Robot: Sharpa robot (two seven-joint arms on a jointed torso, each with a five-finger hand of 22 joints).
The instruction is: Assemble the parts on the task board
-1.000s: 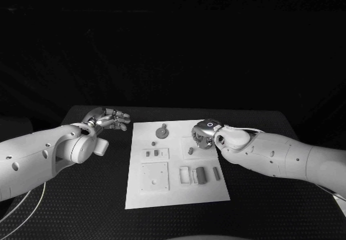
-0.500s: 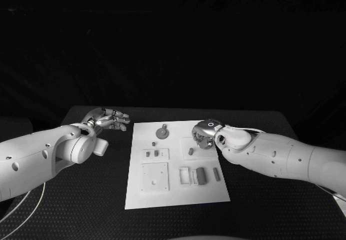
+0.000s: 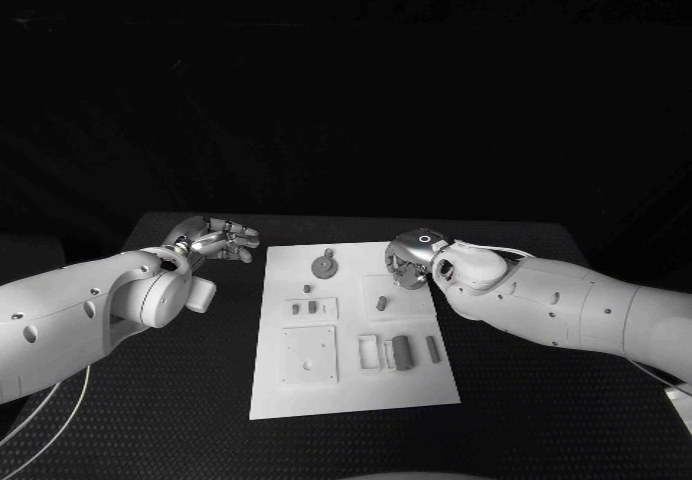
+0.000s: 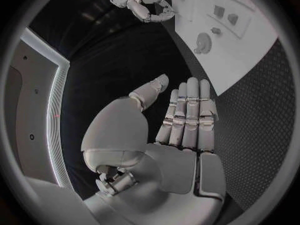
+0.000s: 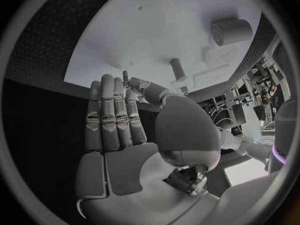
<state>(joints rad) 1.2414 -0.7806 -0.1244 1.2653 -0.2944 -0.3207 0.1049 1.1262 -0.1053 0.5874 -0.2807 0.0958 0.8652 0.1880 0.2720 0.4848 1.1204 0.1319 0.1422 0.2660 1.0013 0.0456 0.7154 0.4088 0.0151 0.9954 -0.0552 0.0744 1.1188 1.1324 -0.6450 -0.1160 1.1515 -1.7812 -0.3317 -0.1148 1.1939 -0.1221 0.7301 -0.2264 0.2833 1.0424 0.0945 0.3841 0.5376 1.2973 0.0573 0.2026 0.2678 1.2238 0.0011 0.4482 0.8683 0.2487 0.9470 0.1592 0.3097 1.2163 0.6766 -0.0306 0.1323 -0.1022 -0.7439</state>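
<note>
The white task board (image 3: 346, 335) lies in the middle of the black table. A round grey part (image 3: 326, 264) lies near its far edge, and a small peg (image 3: 381, 301) stands right of centre. My right hand (image 3: 413, 258) hovers over the board's far right corner, fingers straight, holding another small peg. In the right wrist view the right hand (image 5: 119, 130) points at the board (image 5: 156, 25), with the standing peg (image 5: 178, 69) and a round part (image 5: 230, 31) beyond its fingertips. My left hand (image 3: 216, 240) is off the board's far left corner. The left hand (image 4: 184, 130) is flat and empty.
Several more small parts lie on the board: two in a square recess (image 3: 309, 308) on the left, and bars (image 3: 401, 350) near the right front. A flat square plate (image 3: 309, 352) sits at the left front. Black table (image 3: 159, 400) surrounds the board.
My right hand has risen slightly and drifted towards the board's far right corner. The left hand and the parts have stayed in place.
</note>
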